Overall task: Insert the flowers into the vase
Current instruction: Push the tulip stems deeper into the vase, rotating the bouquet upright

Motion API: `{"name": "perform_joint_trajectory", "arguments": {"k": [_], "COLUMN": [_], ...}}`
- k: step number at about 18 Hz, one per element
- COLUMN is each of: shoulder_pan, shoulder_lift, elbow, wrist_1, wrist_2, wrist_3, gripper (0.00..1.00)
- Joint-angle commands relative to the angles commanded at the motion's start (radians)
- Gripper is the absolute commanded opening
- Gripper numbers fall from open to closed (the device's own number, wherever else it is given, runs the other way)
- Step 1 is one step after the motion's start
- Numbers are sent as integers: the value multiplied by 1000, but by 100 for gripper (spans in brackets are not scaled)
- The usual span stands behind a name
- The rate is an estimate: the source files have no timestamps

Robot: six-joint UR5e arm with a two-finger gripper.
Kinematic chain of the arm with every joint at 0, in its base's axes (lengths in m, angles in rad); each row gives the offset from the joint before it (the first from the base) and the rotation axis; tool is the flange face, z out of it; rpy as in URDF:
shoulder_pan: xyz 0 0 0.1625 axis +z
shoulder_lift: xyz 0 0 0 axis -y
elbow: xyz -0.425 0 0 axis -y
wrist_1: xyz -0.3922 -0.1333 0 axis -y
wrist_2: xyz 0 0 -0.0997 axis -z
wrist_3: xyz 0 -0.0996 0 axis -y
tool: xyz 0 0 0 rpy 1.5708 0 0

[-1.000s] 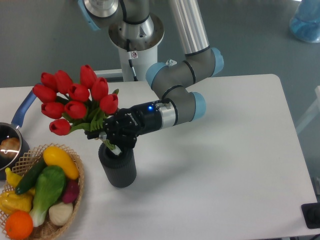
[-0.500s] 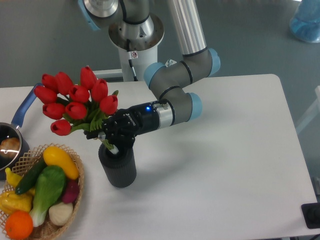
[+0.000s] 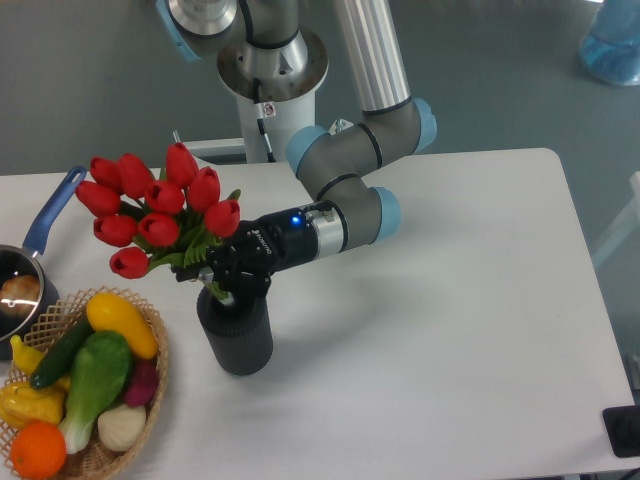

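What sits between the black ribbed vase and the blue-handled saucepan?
In the fixed camera view, the wicker basket of toy vegetables sits between the short dark ribbed vase and the blue-handled steel saucepan, its yellow squash nearest that line.

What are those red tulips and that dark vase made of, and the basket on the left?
The flowers look artificial, fabric or plastic: uniform matte red buds, identical shapes. The vase seems matte dark plastic or rubber, with fine vertical ribs and no shine. The basket looks like woven wicker, tan strands showing along its rim.
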Motion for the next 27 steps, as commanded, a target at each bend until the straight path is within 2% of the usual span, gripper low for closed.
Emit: {"name": "perform_joint_trajectory", "arguments": {"k": [6, 14, 16, 27], "shoulder_pan": [0, 17, 28, 44], "shoulder_lift": [-28, -31, -31, -31], "elbow": [-8, -12, -14, -35], "wrist_1": [0, -2, -2, -2], "wrist_2": [-63, -63, -63, -61], "wrist_3": [55, 57, 57, 58], "gripper": [14, 15, 19, 19]}}
